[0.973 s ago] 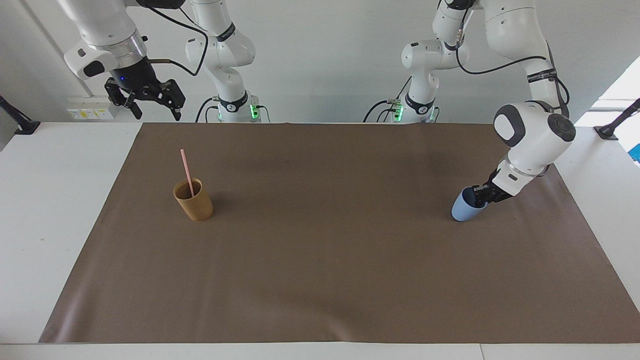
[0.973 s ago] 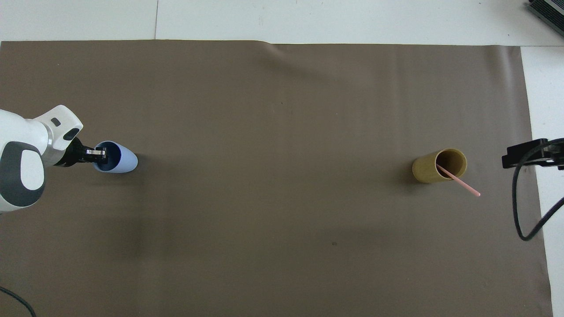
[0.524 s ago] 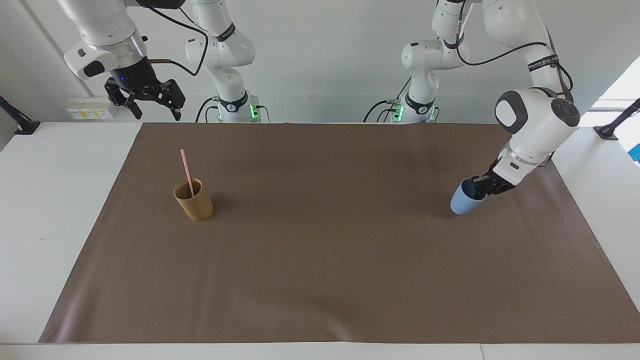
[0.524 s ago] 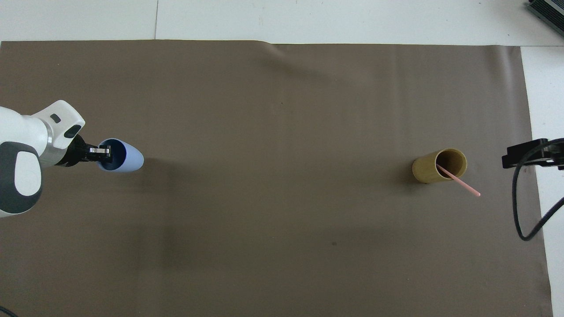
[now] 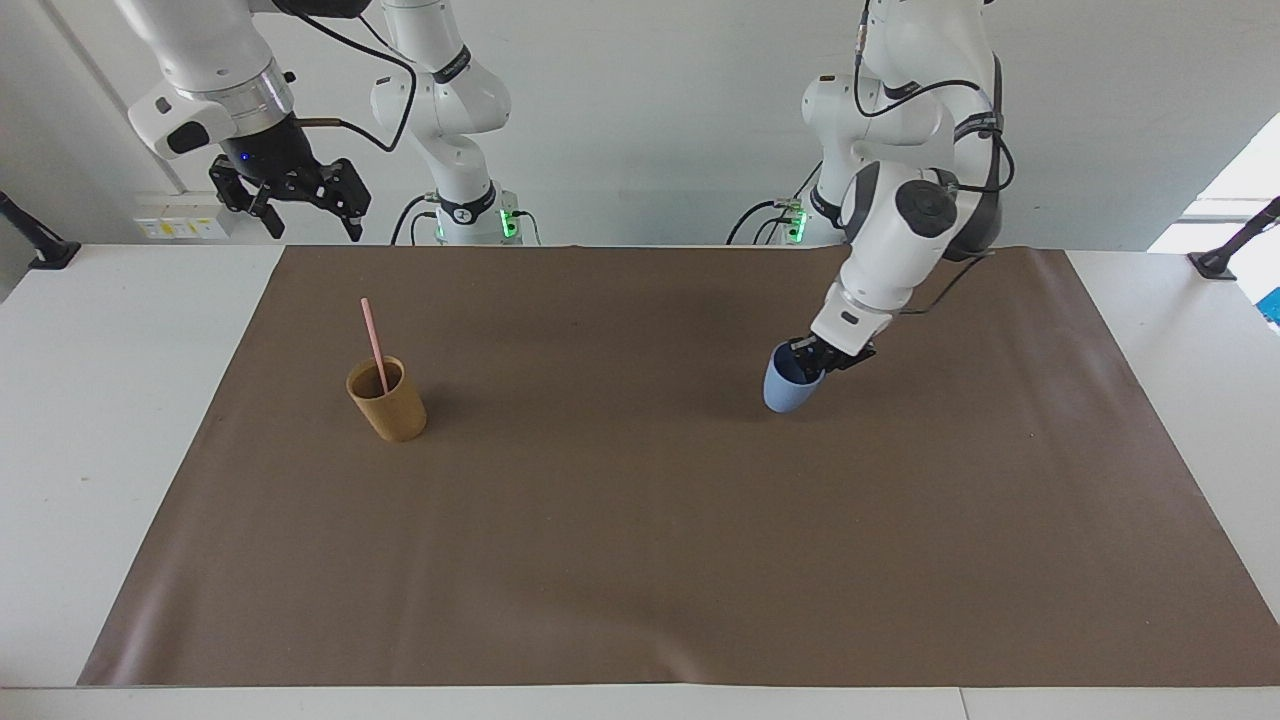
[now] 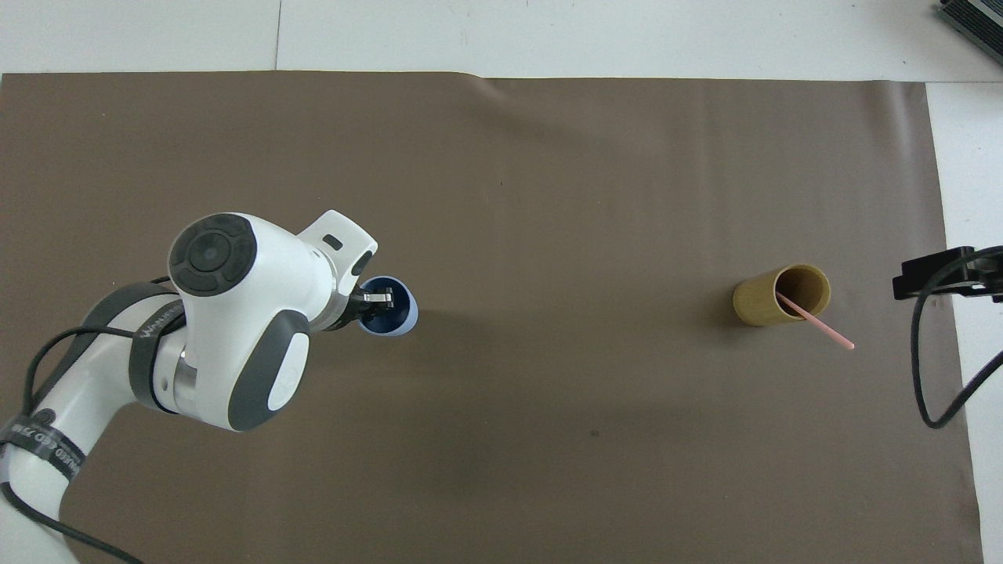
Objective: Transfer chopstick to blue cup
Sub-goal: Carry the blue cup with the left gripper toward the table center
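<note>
Left gripper (image 5: 812, 358) is clenched on the rim of the blue cup (image 5: 788, 386), which we see tilted over the brown mat (image 5: 640, 560). Chopstick (image 5: 373, 340) stands in the tan cup (image 5: 388, 402); right gripper (image 5: 290, 195) waits released.

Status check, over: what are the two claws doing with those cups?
Left claw shut on tilted light-blue cup. Right claw open, waiting. Thin pink chopstick in tan-brown cup. Path clear.

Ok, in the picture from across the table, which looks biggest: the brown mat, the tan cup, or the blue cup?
1. brown mat, by far.
2. tan cup.
3. blue cup, gripped by the left gripper.
The cups look close in size, so that order is unsure.
</note>
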`<act>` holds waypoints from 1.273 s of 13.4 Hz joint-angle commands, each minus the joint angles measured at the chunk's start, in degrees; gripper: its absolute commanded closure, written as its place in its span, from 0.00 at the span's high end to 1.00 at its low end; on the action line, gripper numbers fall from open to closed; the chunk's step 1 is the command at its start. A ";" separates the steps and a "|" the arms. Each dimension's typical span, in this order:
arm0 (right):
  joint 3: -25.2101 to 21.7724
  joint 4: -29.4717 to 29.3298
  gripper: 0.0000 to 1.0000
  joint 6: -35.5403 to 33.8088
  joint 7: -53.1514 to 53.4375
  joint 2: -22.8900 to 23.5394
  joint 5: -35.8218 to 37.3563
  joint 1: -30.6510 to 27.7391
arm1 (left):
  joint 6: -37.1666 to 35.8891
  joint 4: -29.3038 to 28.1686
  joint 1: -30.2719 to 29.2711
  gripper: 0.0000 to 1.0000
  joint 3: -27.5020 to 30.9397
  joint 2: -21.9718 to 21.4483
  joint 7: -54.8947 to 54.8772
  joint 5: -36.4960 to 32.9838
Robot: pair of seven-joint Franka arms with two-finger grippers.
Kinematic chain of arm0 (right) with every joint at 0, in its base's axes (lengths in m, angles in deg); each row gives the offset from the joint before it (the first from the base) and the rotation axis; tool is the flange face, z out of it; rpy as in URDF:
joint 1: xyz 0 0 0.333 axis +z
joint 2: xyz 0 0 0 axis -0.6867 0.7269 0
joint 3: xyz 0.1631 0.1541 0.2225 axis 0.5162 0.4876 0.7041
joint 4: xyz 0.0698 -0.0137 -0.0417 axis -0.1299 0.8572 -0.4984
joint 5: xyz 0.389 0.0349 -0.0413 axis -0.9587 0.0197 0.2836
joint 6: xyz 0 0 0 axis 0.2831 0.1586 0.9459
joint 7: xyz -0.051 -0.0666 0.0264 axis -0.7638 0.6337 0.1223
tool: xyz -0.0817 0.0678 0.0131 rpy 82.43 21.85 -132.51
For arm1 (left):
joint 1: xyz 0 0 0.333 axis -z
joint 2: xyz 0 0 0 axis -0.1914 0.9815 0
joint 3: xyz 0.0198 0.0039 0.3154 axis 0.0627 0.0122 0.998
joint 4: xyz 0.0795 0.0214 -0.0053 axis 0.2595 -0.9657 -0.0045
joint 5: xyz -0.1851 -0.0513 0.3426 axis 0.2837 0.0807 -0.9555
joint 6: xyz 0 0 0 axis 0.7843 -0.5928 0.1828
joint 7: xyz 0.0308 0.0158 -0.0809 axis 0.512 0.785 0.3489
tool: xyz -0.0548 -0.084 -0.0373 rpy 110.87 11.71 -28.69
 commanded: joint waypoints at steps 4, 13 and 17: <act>0.27 0.72 1.00 -0.28 -0.06 -0.87 -0.84 -0.45 | 6.26 -1.25 10.43 0.00 1.09 2.82 9.56 -1.09; 0.09 0.98 1.00 -1.95 -0.84 -2.27 -0.67 -0.72 | 2.78 0.51 11.84 1.00 1.44 1.52 7.10 -1.09; 0.09 8.51 1.00 1.90 -0.76 -2.01 -0.75 -0.89 | -6.98 0.07 6.67 1.00 1.71 -6.48 2.03 -1.27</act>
